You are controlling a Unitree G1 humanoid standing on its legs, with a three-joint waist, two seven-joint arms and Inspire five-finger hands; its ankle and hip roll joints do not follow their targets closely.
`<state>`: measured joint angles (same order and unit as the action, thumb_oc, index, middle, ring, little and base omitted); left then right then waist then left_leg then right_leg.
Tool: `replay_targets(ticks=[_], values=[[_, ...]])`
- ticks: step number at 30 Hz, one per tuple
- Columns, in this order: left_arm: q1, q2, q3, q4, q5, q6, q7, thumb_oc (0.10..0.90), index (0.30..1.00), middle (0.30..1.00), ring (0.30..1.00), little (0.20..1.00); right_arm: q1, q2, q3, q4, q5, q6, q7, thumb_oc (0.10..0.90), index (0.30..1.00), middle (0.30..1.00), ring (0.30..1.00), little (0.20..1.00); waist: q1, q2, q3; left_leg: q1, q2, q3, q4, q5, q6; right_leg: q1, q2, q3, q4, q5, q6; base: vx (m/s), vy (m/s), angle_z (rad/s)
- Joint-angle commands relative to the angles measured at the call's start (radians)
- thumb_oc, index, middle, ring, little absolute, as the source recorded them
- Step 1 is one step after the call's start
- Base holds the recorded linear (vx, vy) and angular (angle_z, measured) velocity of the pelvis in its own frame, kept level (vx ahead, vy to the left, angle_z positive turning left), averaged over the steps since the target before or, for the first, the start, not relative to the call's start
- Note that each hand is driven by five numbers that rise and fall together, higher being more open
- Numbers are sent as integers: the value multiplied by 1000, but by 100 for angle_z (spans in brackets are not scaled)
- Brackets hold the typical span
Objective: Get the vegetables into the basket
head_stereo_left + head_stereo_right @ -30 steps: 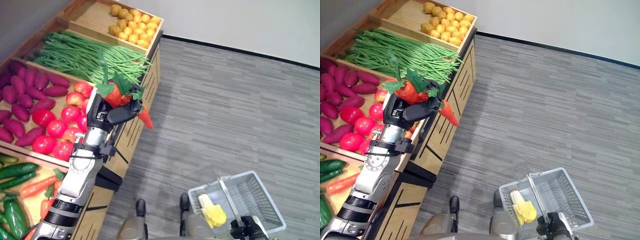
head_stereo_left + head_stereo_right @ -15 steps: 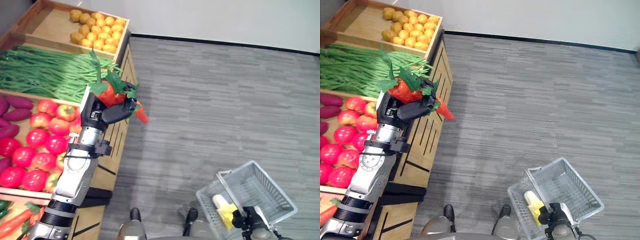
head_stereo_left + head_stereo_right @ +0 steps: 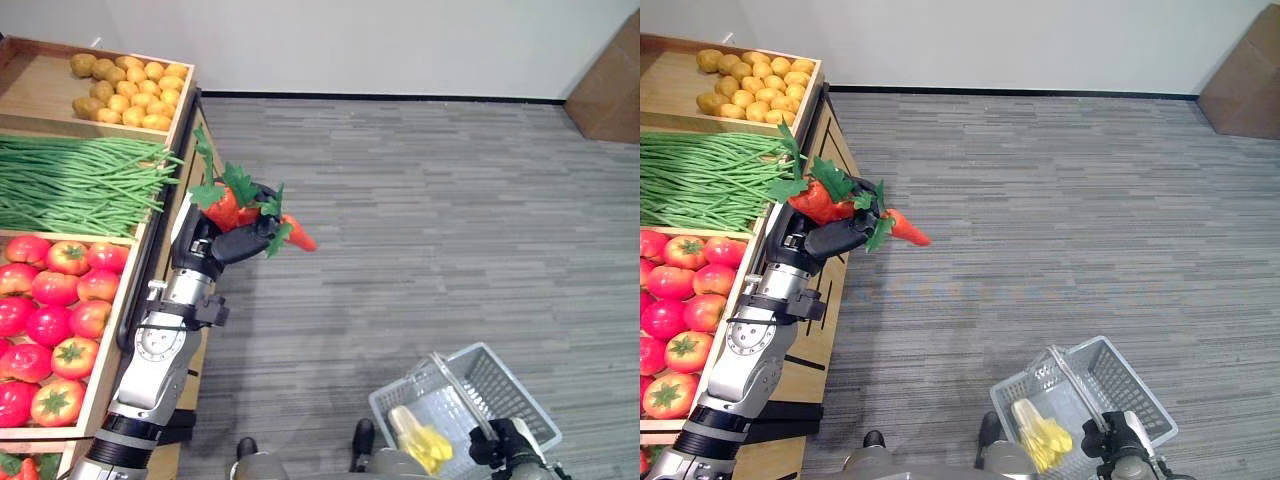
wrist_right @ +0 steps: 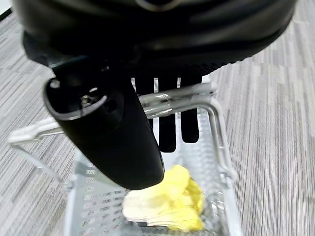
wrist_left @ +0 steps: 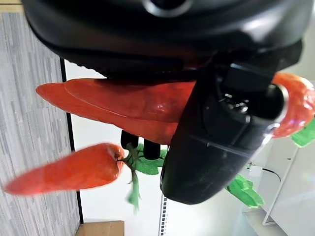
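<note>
My left hand (image 3: pixel 228 240) clutched leafy carrots (image 3: pixel 240 205) mid-frame, my right hand (image 4: pixel 123 123) curled round the basket (image 3: pixel 505 385) handle, lower right, napa cabbage inside

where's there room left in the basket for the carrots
The basket holds only a napa cabbage, at its end nearest the robot. The far half, past the handle gripped by the right hand, is bare mesh. The left hand holds the carrots over open floor.

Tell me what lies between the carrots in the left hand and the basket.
Bare grey floor, seen from the left eye view, separates the carrots in the left hand from the basket.
</note>
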<state>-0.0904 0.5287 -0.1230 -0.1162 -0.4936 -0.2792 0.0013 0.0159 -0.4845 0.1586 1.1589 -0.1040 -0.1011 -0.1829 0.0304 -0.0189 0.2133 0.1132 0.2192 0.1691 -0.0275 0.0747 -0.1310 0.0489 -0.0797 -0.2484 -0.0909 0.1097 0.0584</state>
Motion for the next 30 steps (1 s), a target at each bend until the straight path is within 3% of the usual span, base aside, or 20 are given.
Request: replay_targets(ticks=[1,7,17,30], values=[[-138,29,-48,-87,-51,-91,-33,400,300,300,300,300,-115,-157,-10,-94,-13,-53,-51,400,300,300,300,300,3,-12,-19,-92,-52,-37,-18,6,-14,48,-60,-45,15,-101,87,-8,20,21],[-153,63,-123,-105,-50,-72,-71,400,300,300,300,300,-189,-242,36,-279,-36,-69,-45,400,300,300,300,300,-5,-3,-48,-34,-45,9,-48,-3,-11,73,-65,-34,4,-98,94,49,48,4],[-280,147,-294,-112,-44,-63,-133,400,300,300,300,300,-403,-286,148,-402,-32,-89,-37,400,300,300,300,300,-7,9,-66,-15,-62,28,-60,-22,-5,76,-83,-23,4,-86,108,16,39,-11],[-413,138,-459,-92,-43,-61,-134,400,300,300,300,300,-708,-188,287,-333,35,-88,-70,400,300,300,300,300,5,32,-56,-22,-69,25,-60,-20,-4,72,-91,-25,4,-79,113,0,0,0]])
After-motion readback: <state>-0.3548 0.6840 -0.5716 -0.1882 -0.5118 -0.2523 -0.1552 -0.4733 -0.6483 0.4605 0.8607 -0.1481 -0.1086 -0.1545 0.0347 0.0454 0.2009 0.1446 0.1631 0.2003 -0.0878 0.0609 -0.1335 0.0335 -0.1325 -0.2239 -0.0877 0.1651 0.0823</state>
